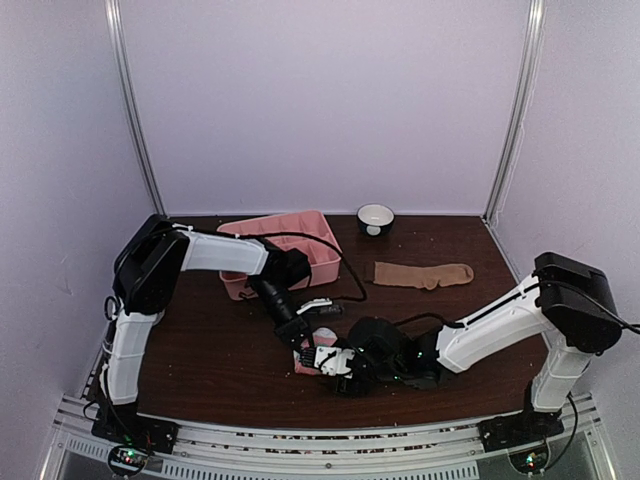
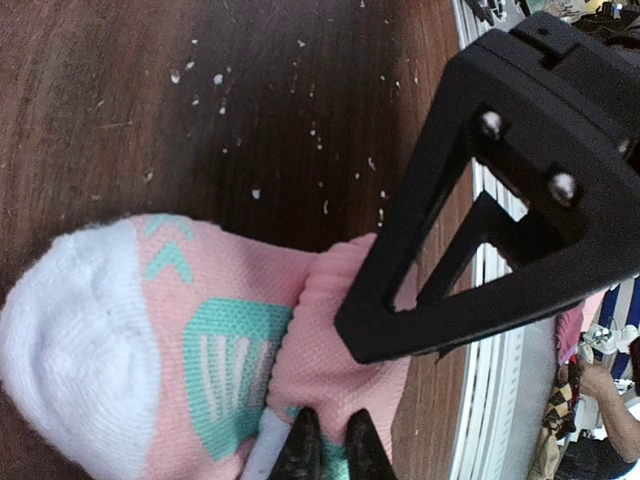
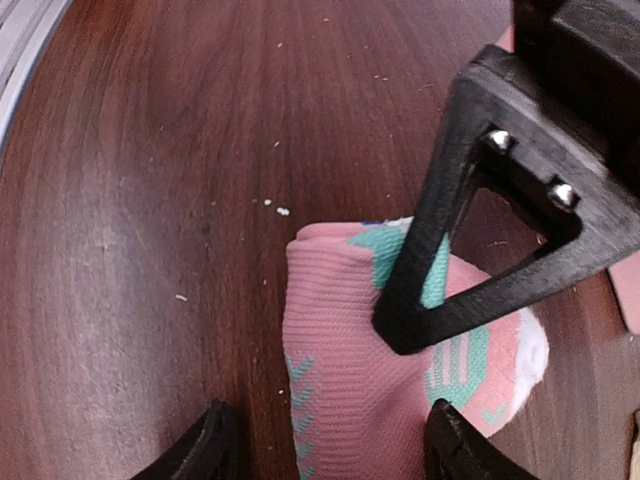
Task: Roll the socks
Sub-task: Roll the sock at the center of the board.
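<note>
From above, the pink sock (image 1: 303,360) lies on the table (image 1: 200,340) near the front edge, crowded under both my wrists. The tan sock (image 1: 425,274) lies flat well behind it, with the pink tray (image 1: 300,248) and a bowl (image 1: 375,217) farther back.

Left wrist view: my left gripper (image 2: 330,452) is pinched tight on the pink sock's bunched fabric, and a right-arm finger (image 2: 520,200) crosses in front.

Right wrist view: my right gripper (image 3: 330,450) stands apart astride that sock, not clamping it, and a left-arm finger (image 3: 520,230) hides part of it.
</note>
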`<state>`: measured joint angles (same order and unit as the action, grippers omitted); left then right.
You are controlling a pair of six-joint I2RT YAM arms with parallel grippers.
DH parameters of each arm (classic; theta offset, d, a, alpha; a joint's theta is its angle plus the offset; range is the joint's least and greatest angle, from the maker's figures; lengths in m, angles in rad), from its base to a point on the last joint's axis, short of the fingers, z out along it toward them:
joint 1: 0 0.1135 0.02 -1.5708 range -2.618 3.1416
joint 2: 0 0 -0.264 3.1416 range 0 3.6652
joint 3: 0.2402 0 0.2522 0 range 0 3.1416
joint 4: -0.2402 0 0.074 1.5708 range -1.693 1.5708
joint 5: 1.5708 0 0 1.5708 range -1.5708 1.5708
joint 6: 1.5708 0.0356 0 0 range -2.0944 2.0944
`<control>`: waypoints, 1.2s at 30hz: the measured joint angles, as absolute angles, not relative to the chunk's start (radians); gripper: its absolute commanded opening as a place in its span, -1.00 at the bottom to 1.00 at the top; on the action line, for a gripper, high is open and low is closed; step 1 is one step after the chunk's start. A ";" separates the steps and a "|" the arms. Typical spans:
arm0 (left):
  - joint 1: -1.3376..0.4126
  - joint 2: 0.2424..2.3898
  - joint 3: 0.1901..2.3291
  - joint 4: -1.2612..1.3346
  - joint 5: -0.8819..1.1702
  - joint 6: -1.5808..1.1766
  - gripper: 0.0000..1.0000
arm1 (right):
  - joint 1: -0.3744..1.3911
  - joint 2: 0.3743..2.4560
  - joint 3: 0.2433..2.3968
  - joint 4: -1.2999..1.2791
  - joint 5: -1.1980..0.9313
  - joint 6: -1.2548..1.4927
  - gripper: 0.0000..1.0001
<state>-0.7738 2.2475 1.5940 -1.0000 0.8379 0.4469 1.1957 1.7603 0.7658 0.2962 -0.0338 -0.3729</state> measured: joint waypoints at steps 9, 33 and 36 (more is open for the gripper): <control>-0.769 2.273 1.626 -1.037 0.846 0.459 -0.84 | 1.174 1.809 0.804 0.283 -0.043 -0.416 -0.70; -0.691 1.781 1.104 -0.614 0.693 0.576 0.56 | 0.976 1.921 0.885 0.329 -0.568 0.015 -1.00; -0.701 1.730 1.042 -0.568 0.691 0.604 0.48 | 0.956 1.948 0.915 0.322 -0.617 0.062 -0.98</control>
